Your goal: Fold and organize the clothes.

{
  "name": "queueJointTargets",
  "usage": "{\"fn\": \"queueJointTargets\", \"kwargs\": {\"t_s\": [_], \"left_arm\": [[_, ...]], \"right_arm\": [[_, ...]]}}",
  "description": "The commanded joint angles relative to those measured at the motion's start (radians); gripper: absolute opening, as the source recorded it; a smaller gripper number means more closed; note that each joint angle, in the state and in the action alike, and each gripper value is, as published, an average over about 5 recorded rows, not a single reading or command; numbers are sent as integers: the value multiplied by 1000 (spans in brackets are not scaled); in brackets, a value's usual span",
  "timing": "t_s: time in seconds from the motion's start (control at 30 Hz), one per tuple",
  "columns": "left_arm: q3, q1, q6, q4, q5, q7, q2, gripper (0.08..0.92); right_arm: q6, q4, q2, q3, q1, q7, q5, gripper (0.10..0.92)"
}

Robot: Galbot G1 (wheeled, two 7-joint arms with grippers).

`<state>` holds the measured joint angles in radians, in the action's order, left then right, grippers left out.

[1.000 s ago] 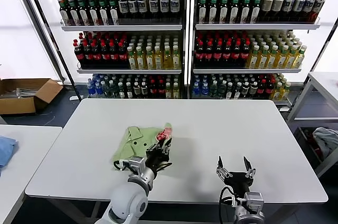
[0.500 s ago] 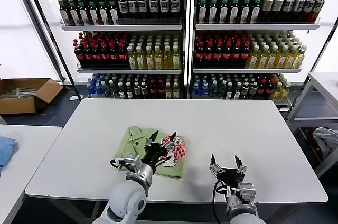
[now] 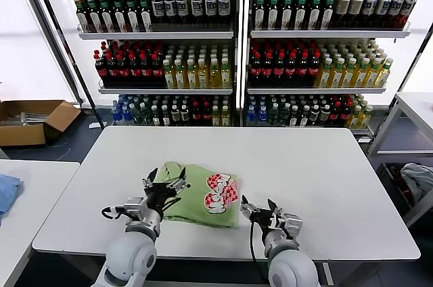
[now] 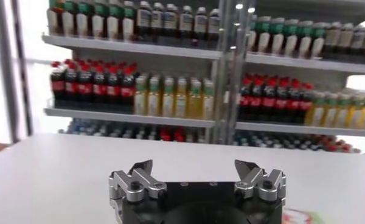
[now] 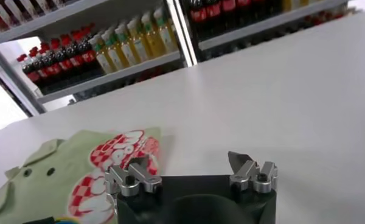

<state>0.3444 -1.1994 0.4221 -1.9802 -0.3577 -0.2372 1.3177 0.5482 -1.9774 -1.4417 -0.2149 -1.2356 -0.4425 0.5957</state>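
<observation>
A light green shirt (image 3: 196, 199) lies folded on the white table (image 3: 325, 165), near its front edge, collar to the left and the red-and-white graphic (image 3: 220, 191) facing up. My left gripper (image 3: 164, 182) hovers over the shirt's collar end, open and holding nothing. In the left wrist view the left gripper (image 4: 194, 167) has its fingers spread wide over bare table. My right gripper (image 3: 257, 207) is open, just off the shirt's right edge. In the right wrist view the shirt (image 5: 61, 176) lies beside the open right gripper (image 5: 187, 161).
Shelves of bottles (image 3: 230, 50) stand behind the table. A cardboard box (image 3: 30, 121) sits on the floor at far left. A blue cloth (image 3: 7, 192) lies on a side table to the left. A pale cloth (image 3: 416, 182) lies at the right.
My left gripper laid the shirt's flap over to the right, opened, let it go and drew back left. The graphic now faces up. My right gripper moved left toward the shirt.
</observation>
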Motion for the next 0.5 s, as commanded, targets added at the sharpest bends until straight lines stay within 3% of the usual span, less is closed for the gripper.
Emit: {"fn": "queueJointTargets", "kwargs": {"t_s": [0.03,0.5], "left_arm": [[70,-34,13,-16,19,-13,-20,823],[76,-31,31,0,0,-26,-13,823]], "right_arm": [[31,90,-32,62,90,-66,111,822],[31,136,-24,101,117,-74,98,731]]}}
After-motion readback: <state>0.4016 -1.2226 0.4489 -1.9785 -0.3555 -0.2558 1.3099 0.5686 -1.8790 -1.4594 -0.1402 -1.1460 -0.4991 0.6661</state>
